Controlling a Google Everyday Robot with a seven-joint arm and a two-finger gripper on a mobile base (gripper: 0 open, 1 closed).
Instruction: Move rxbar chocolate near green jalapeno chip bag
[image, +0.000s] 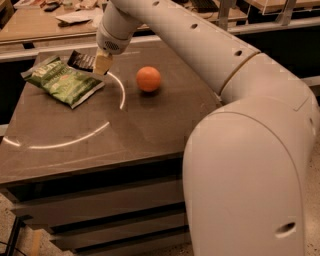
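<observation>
The green jalapeno chip bag (62, 81) lies flat at the back left of the dark table (100, 150). The rxbar chocolate (81, 60), a small dark bar with pale lettering, is held tilted just above the bag's far right edge. My gripper (102, 64) hangs from the white arm right beside the bar, shut on its right end. The bar's gripped end is hidden behind the tan fingers (104, 62).
An orange ball (149, 79) sits on the table to the right of the gripper. My large white arm (240, 150) fills the right side of the view. A cluttered wooden bench (45, 22) stands behind the table.
</observation>
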